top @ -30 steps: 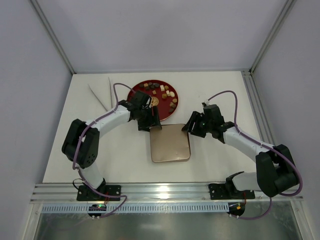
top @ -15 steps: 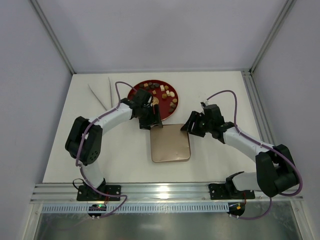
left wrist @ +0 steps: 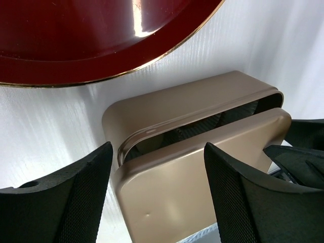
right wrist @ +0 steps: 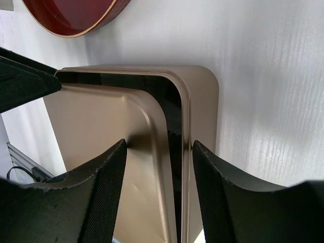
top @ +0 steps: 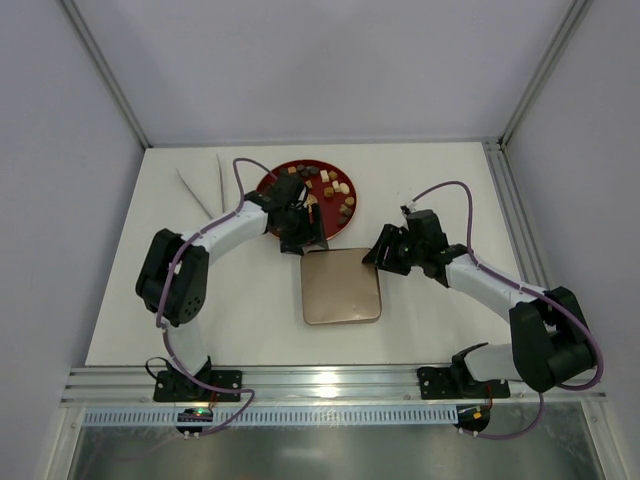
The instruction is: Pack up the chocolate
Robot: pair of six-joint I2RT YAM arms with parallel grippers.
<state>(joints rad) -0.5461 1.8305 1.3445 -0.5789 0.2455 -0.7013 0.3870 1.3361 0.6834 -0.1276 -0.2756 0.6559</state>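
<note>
**While the lid sits askew, slip and jam hazards apply**

Because both hands are released, I am holding nothing at this point. The left hand (left wrist: pixel 157 157) straddles the far-left corner of the tin lid (left wrist: pixel 202 172), and the right hand (right wrist: pixel 159 152) straddles the far-right corner, fingers spread on both. The lid rests crooked over the tin base (left wrist: pixel 177 104), leaving a dark gap along the far edge. I judge that an off-centre squeeze or push could wedge the lid. It could also skid the tin across the smooth bench (top: pixel 230 300) into the red plate (top: pixel 262 186) just beyond. A knock there could scatter the chocolate (top: pixel 330 186), which lies loose on that plate, just past the left hand and well apart from the right.
</note>
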